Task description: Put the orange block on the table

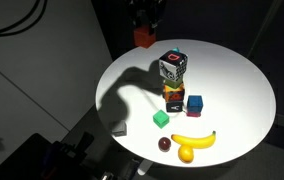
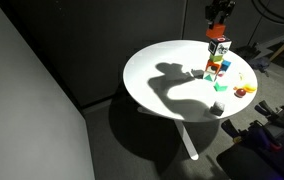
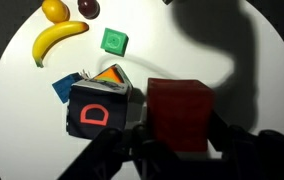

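starts at the left of the wrist view with a banana (image 3: 57, 40) at 10 o'clock on the table (image 3: 12, 110). just beyond it at 11, an orange fruit (image 3: 54, 10) and a dark round fruit (image 3: 88, 8). further right, near 12, a green cube (image 3: 115, 41) lying alone. lower down, a blue cube (image 3: 64, 88) just beside a stack topped by a black lettered cube (image 3: 95, 115), with a yellow-orange block (image 3: 110, 75) peeking out behind it.

at 3 o'clock from that stack and close to it, the orange block (image 3: 180, 112), pinched between dark fingers (image 3: 232, 140). gripper (image 1: 145, 27) clamped on the orange block (image 1: 143, 39), holding it in the air, off the white top. in an exterior view, hangs at 11 o'clock of the stack and higher than it; in an exterior view (image 2: 217, 33), almost straight at 12 above the stack. between block and open tabletop, only the stacked cubes standing near; fruit and green cube well apart from it.
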Robot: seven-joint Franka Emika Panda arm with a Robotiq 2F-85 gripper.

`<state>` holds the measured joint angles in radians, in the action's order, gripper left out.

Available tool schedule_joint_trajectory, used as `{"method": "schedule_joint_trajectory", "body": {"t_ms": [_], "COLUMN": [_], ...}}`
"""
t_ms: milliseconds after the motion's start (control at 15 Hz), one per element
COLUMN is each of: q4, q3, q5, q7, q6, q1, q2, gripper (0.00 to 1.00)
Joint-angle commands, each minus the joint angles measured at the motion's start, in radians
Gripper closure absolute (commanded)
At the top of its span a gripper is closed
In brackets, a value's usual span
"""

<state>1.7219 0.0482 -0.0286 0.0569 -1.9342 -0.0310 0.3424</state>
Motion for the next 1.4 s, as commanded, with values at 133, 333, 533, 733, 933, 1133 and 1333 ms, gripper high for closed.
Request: {"method": "schedule_joint_trajectory", "body": {"t_ms": [133, 333, 533, 733, 933, 1133, 1333], "q4": [-0.028, -0.024, -0.019, -0.007, 0.01, 0.037, 0.055], "q3": [-0.008, -0.011, -0.013, -0.017, -0.021, -0.021, -0.021], "q5": [0.036, 0.06, 0.074, 0.064, 0.05, 0.047, 0.04], "q7": [0.076, 0.111, 0.139, 0.144, 0.146, 0.147, 0.147], "q6": [0.007, -0.007, -0.023, -0.066, -0.116, -0.181, -0.217], "q1": [0.047, 0.074, 0.094, 0.103, 0.102, 0.103, 0.101], "q2": [0.033, 0.053, 0.074, 0.094, 0.115, 0.127, 0.135], "gripper": [0.71, 0.71, 0.71, 0.71, 0.71, 0.71, 0.71]}}
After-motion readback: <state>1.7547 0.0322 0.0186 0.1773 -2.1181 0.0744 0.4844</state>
